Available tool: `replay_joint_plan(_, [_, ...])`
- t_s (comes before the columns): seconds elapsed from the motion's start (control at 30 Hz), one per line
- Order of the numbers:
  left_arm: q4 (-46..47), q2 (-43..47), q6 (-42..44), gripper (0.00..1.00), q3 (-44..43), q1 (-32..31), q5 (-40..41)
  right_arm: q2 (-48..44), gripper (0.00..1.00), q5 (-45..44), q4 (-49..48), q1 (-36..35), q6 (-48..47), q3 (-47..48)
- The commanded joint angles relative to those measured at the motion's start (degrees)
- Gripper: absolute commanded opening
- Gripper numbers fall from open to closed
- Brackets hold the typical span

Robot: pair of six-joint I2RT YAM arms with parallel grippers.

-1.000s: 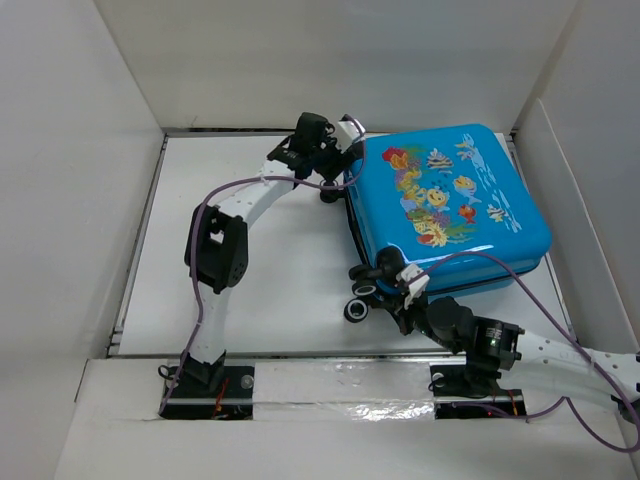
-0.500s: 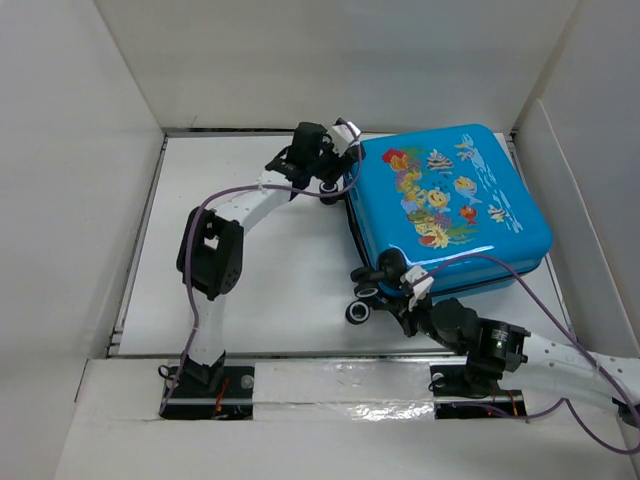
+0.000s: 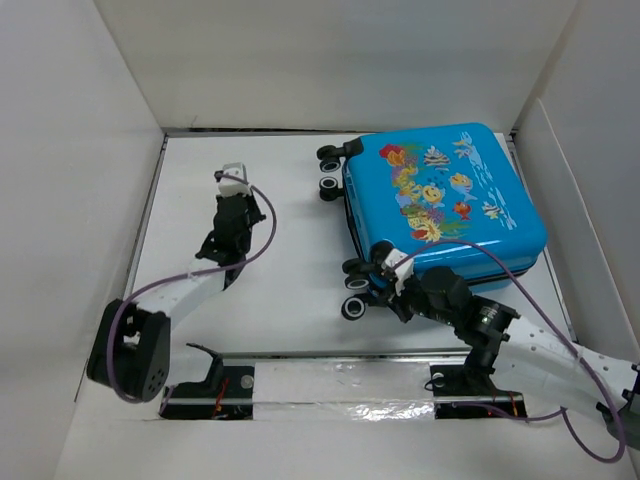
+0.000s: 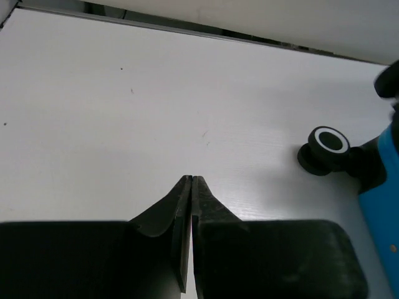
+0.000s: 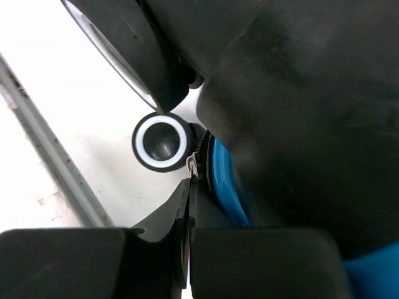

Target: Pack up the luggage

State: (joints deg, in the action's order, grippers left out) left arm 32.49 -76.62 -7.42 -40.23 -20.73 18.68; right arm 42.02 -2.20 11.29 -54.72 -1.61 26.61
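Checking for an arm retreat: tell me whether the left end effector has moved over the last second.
Yes. The left end effector has swung left, away from the luggage and toward the left edge of the table.

Luggage (image 3: 445, 205) is lying closed on the counter (image 3: 285, 255). Left gripper (image 3: 233, 180) is hovering well apart from it. Right gripper (image 3: 383, 264) is sitting at its near-left corner.

The luggage (image 4: 383, 208) is cut off by the left wrist view's right edge and blurred in the right wrist view.
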Motion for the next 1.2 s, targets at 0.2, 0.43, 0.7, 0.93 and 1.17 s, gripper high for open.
replay_joint_plan(0.2, [7.4,9.1,-6.6,0.21,3.5,-7.5,-16.5,-16.2,0.00,6.2,-6.8,5.6,4.0,-5.3])
replay_joint_plan(0.43, [2.5,-6.8,-3.6,0.91,-15.2,-7.5,-23.1,-41.7,0.00,0.0,10.6,5.0,12.5,-4.6])
replay_joint_plan(0.7, [-15.0,-22.7,12.2,0.99,-38.6,-5.3,-40.1,-36.5,0.00,-1.1,9.7,4.4,12.1,-3.6])
replay_joint_plan(0.93, [-40.2,-35.3,26.9,0.99,-61.4,-4.1,-44.4,-29.0,0.00,3.7,5.9,4.4,8.3,-2.1])
replay_joint_plan(1.17, [-58.5,-43.5,34.4,0.95,-74.4,-1.0,-54.7,-27.6,0.00,2.5,4.5,3.8,9.0,-3.1])
